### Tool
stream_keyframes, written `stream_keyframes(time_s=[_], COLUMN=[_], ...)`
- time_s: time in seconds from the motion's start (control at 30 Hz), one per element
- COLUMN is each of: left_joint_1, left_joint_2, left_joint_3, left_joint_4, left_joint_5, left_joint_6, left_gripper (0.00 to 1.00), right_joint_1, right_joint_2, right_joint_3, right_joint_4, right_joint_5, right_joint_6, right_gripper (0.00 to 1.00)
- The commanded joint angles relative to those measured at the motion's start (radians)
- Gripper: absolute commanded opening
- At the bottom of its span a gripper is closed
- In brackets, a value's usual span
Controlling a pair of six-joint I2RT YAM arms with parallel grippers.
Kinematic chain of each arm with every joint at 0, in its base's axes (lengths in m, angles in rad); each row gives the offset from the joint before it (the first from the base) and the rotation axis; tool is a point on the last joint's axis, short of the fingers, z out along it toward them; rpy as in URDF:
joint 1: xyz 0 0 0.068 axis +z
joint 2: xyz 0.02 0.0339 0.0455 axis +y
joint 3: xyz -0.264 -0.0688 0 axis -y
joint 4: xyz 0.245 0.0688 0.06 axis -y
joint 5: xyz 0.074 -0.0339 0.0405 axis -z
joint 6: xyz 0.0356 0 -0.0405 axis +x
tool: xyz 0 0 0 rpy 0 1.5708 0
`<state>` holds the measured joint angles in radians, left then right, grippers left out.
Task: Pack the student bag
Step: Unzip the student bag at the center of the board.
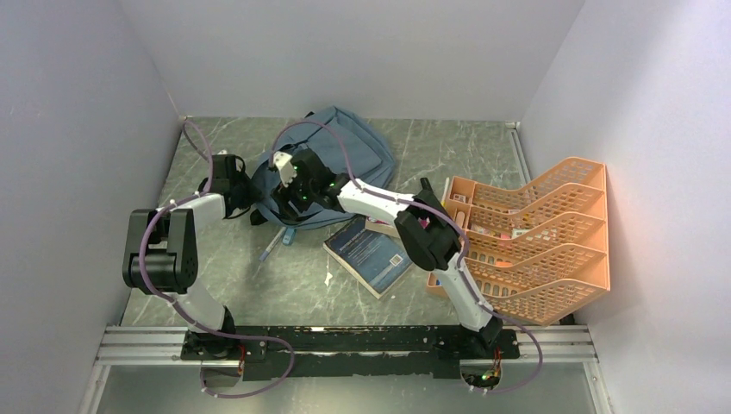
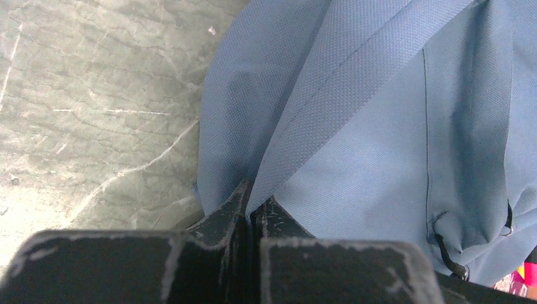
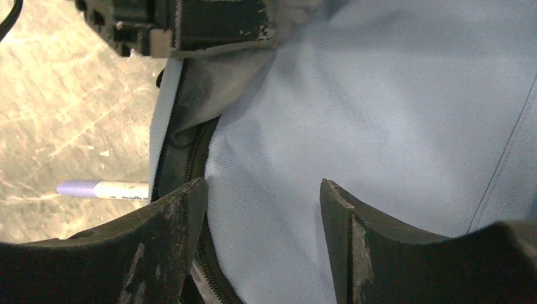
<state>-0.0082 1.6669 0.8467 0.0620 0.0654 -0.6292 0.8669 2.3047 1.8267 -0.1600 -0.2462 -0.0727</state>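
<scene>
Pinching a fold of the student bag [image 2: 380, 126], your left gripper [image 2: 250, 206] is keeping its two scuffed black jaws pressed flat together on the woven slate-blue cloth, right at the bag's left edge where the fabric meets the table [image 2: 95, 95]. That table is showing a grey-green marbled surface with pale veins. The bag is lying slumped and soft at the far middle of the table, its cloth creasing into broad folds and a stitched seam running down one panel. Your right gripper [image 3: 263, 202] is hovering over the same bag just beside the left one, with its jaws standing well apart and only smooth blue fabric showing between them; its fingers [image 3: 177, 221] are looking worn and chipped along their edges and are clamping nothing. A black zip [image 3: 196, 158] is curving along the bag's rim under the left-hand finger. Just beyond that rim a slim pen [image 3: 104, 189] with a white barrel and lilac cap is resting on the table. Nearer the arms a dark-covered rectangular book [image 1: 371, 253] is lying flat, and an orange plastic mesh tray [image 1: 552, 216] with stepped tiers is sitting to the right.
</scene>
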Motion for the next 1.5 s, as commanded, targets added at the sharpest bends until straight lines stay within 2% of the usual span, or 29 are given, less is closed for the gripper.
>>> stream_keyframes(time_s=[0.0, 0.2, 0.4, 0.43, 0.63, 0.73, 0.8, 0.97, 1.13, 1.33, 1.47], left_joint_1=[0.005, 0.005, 0.005, 0.005, 0.005, 0.005, 0.005, 0.048, 0.059, 0.06, 0.06], left_joint_2=[0.017, 0.016, 0.012, 0.013, 0.01, 0.007, 0.005, -0.002, 0.002, 0.03, 0.043], left_joint_3=[-0.019, -0.017, -0.021, -0.021, -0.021, -0.015, -0.01, 0.0, 0.01, 0.006, 0.011], left_joint_4=[-0.001, -0.002, -0.002, -0.002, -0.009, -0.015, -0.02, -0.006, 0.014, 0.035, 0.041], left_joint_5=[0.042, 0.042, 0.043, 0.045, 0.04, 0.038, 0.042, 0.1, 0.153, 0.19, 0.208], left_joint_6=[-0.004, -0.002, -0.001, 0.0, 0.001, 0.001, 0.0, 0.005, 0.012, 0.011, 0.015], left_gripper=[0.05, 0.05, 0.05, 0.05, 0.05, 0.05, 0.05, 0.05, 0.05, 0.05, 0.05], right_joint_1=[0.035, 0.066, 0.081, 0.083, 0.083, 0.08, 0.066, -0.024, -0.178, -0.364, -0.462], right_joint_2=[0.008, 0.065, 0.09, 0.09, 0.054, 0.013, -0.01, -0.038, -0.069, -0.078, -0.06], right_joint_3=[0.008, 0.061, 0.071, 0.071, 0.032, 0.0, -0.015, 0.007, 0.027, 0.001, -0.02], right_joint_4=[-0.051, -0.071, -0.055, -0.049, 0.018, 0.055, 0.073, 0.043, 0.051, 0.155, 0.256], right_joint_5=[0.054, 0.158, 0.198, 0.205, 0.289, 0.331, 0.357, 0.294, 0.071, -0.213, -0.331], right_joint_6=[-0.098, -0.133, -0.128, -0.125, -0.088, -0.078, -0.067, 0.011, 0.171, 0.375, 0.485], right_gripper=[0.72, 0.74, 0.74, 0.71, 0.2, 0.01, 0.0, 0.0, 0.0, 0.0, 0.0])
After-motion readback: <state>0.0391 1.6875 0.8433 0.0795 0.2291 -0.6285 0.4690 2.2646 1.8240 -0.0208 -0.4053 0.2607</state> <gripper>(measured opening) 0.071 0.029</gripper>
